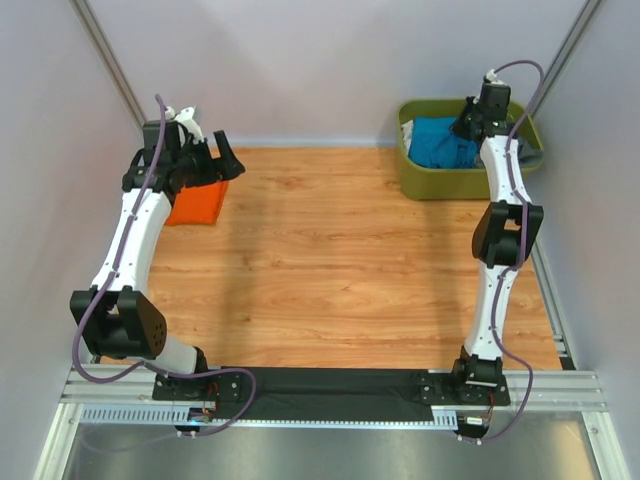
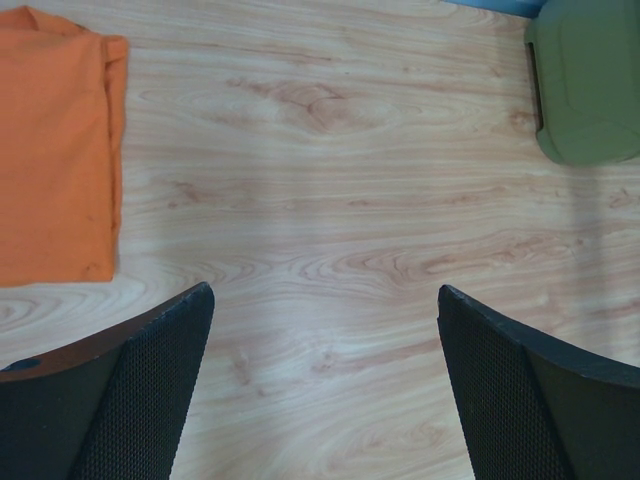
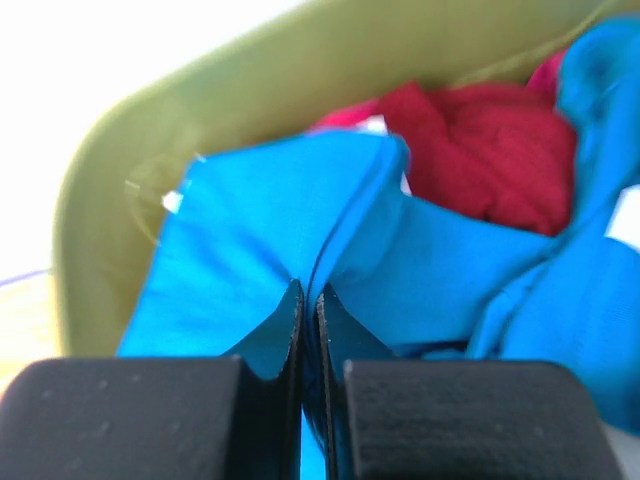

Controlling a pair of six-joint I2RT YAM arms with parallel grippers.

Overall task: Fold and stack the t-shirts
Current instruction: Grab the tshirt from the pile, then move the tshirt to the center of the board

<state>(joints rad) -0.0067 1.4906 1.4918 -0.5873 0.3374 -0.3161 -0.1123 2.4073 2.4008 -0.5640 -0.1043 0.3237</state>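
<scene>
Between right fingers (image 3: 130, 415), blue t-shirt (image 3: 250, 230) fold pinched

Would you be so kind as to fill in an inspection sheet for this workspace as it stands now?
Surface: wood-grain table, no spills seen.
Job's things: orange shirt folded flat at the far left; blue shirt bunched in the green tub at the far right.
Clutter: red cloth in the tub beside the blue shirt.
Grippers: left pincer open above the table, beside the orange shirt, holding nothing; right pincer shut on a fold of the blue shirt.
Cables: purple cables hang in loose loops, left and right.
Surroundings: pale walls on three sides; metal rail at the near edge.
</scene>
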